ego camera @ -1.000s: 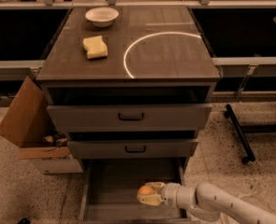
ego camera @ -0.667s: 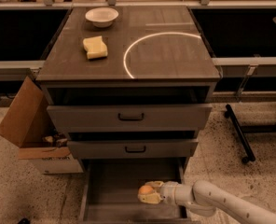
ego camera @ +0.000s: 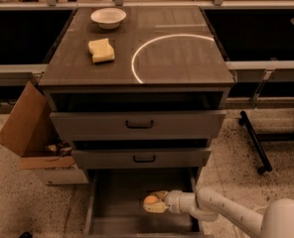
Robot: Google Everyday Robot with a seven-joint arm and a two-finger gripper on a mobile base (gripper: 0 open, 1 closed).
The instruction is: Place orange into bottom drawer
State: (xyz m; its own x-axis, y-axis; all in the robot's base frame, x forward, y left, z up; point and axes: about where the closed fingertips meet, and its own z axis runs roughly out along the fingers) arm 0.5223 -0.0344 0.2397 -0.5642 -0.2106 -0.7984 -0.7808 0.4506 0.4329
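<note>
Your gripper (ego camera: 155, 204) is inside the open bottom drawer (ego camera: 116, 196), right of the drawer's middle, with the arm coming in over the drawer's right wall. The fingers are opening around the orange (ego camera: 149, 200), which sits low over the drawer floor. You cannot tell whether the fruit touches that floor.

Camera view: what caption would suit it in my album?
Robot gripper, jaws opening around the orange, reaching into the open bottom drawer of a three-drawer cabinet.
</note>
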